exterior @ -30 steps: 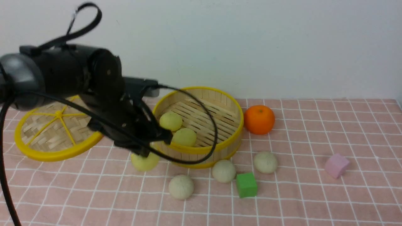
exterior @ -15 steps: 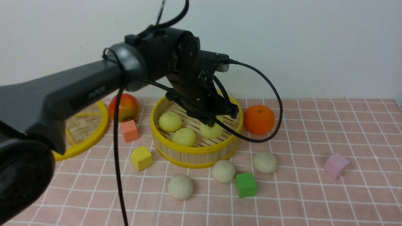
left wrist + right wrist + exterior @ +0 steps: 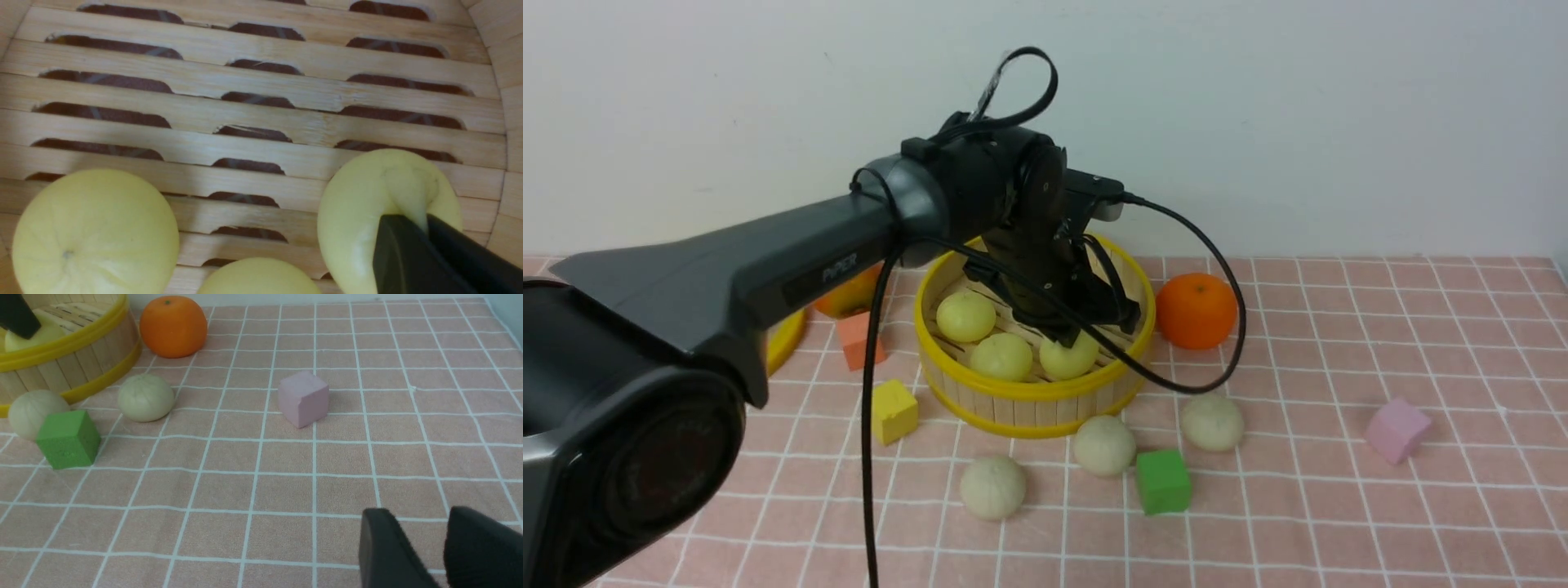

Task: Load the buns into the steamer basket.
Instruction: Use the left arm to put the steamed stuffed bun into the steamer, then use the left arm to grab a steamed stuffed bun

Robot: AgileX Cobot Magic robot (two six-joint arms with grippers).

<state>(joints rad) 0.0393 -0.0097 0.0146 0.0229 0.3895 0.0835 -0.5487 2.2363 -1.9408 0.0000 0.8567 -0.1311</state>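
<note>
The steamer basket (image 3: 1029,412) stands mid-table with three pale yellow buns inside. Two lie loose (image 3: 966,316) (image 3: 1001,356). The third bun (image 3: 1068,358) is pinched at its top by my left gripper (image 3: 1072,335), which reaches down into the basket. In the left wrist view the shut gripper (image 3: 425,218) squeezes a fold of that bun (image 3: 359,204) low over the slatted floor (image 3: 261,114). Three off-white buns (image 3: 992,487) (image 3: 1103,445) (image 3: 1213,422) lie on the cloth in front. My right gripper (image 3: 421,514) hovers open and empty over the cloth.
An orange (image 3: 1196,310) sits right of the basket. A green cube (image 3: 1164,480), yellow cube (image 3: 894,411), salmon cube (image 3: 859,340) and pink cube (image 3: 1396,429) are scattered on the checked cloth. The yellow-rimmed lid (image 3: 783,339) and an apple (image 3: 849,298) are mostly hidden behind my left arm.
My left arm has carried the pale yellow bun from the basket's left side over the rim and lowered it inside, beside the other two. The right gripper has not moved.
</note>
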